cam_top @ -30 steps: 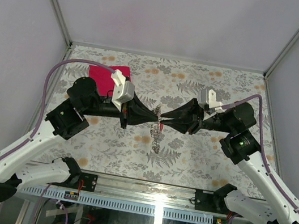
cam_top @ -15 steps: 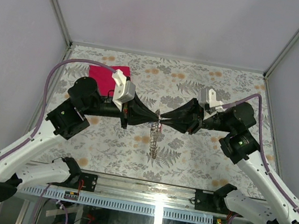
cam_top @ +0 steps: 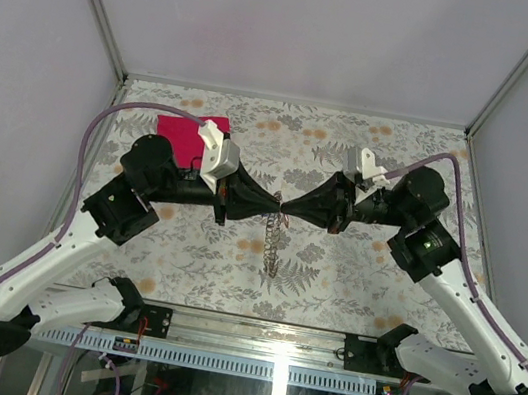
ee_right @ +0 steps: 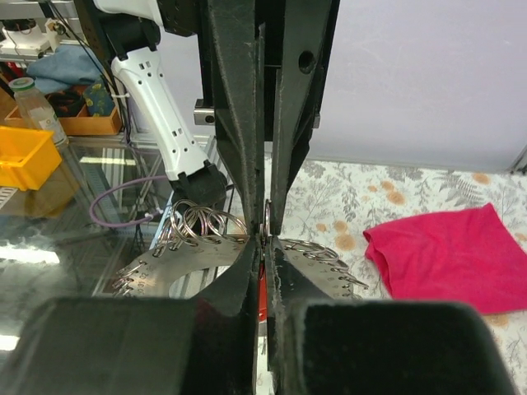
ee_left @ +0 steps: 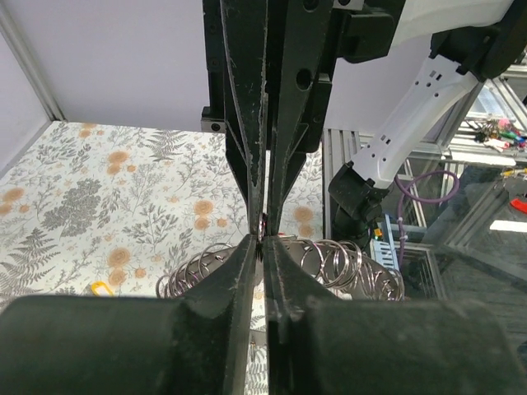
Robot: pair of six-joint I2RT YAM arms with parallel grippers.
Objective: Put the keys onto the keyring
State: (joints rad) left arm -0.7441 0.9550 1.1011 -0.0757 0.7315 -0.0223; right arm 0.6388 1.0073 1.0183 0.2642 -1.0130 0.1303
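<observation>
My two grippers meet tip to tip above the middle of the table. The left gripper (cam_top: 276,208) (ee_left: 262,240) is shut on a thin silvery keyring (ee_right: 267,216), seen edge-on between its fingers in the right wrist view. The right gripper (cam_top: 286,207) (ee_right: 263,240) is shut on a key with a red head (ee_right: 261,290), which shows between its pads. Below the fingertips hangs a metal strip (cam_top: 273,245) (ee_right: 189,255) carrying several more rings (ee_left: 333,259). A small yellow key head (ee_left: 100,288) lies on the patterned table.
A pink-red cloth (cam_top: 188,136) (ee_right: 445,255) lies at the back left of the fern-print table (cam_top: 382,278), behind the left arm. Grey walls enclose the table on three sides. The table's near metal edge (cam_top: 253,323) runs just in front of the hanging strip.
The right gripper has closed and its wrist has turned slightly. The hanging strip swung and now hangs straighter. The red key head still shows a little from above.
</observation>
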